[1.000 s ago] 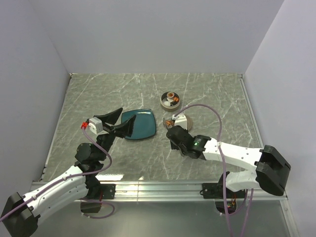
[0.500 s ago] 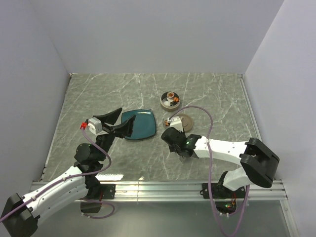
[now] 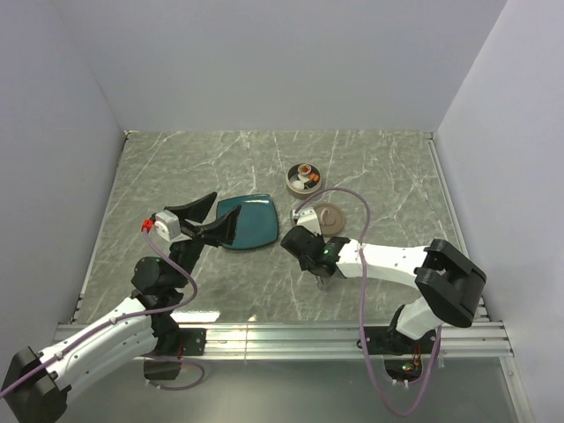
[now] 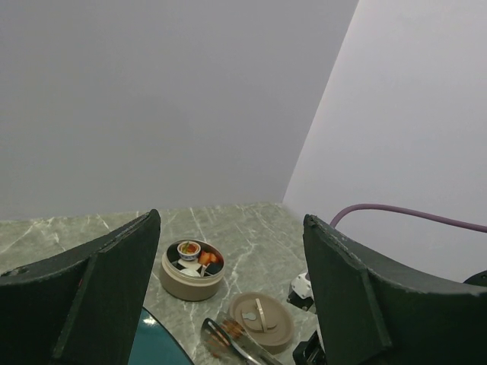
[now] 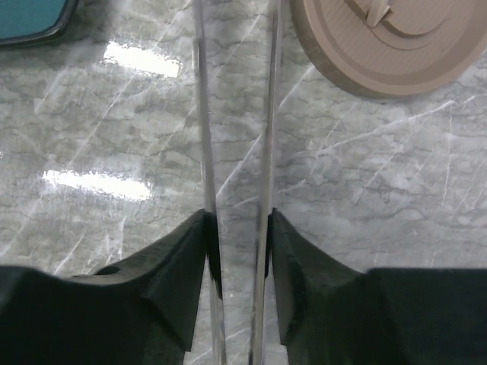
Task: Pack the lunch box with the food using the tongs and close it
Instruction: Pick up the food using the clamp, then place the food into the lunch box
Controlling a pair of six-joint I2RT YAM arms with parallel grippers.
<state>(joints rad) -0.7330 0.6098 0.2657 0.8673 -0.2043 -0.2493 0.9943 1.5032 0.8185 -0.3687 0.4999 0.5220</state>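
Note:
The lunch box (image 3: 305, 180) stands open at the back of the table, with the food (image 4: 195, 255), white and orange-red bits, inside. Its tan lid (image 3: 329, 217) lies flat on the table nearer me, also in the right wrist view (image 5: 388, 46). My right gripper (image 3: 306, 246) (image 5: 240, 220) is shut on the tongs (image 5: 204, 122), whose two arms run forward past the lid's left side. Their tips (image 4: 228, 338) lie beside the lid with a reddish-brown patch on them; I cannot tell if it is food. My left gripper (image 3: 210, 220) (image 4: 232, 220) hangs open and holds nothing.
A square teal plate (image 3: 251, 222) lies left of the lid, partly under my left gripper; its corner (image 5: 30, 19) shows in the right wrist view. White walls close in the grey marble table (image 3: 388, 167) on three sides. A purple cable (image 3: 352, 198) arcs over the right arm.
My right arm has come down a little with the tongs, uncovering more of the lid. Its jaws have narrowed on the tongs. The left arm has not moved.

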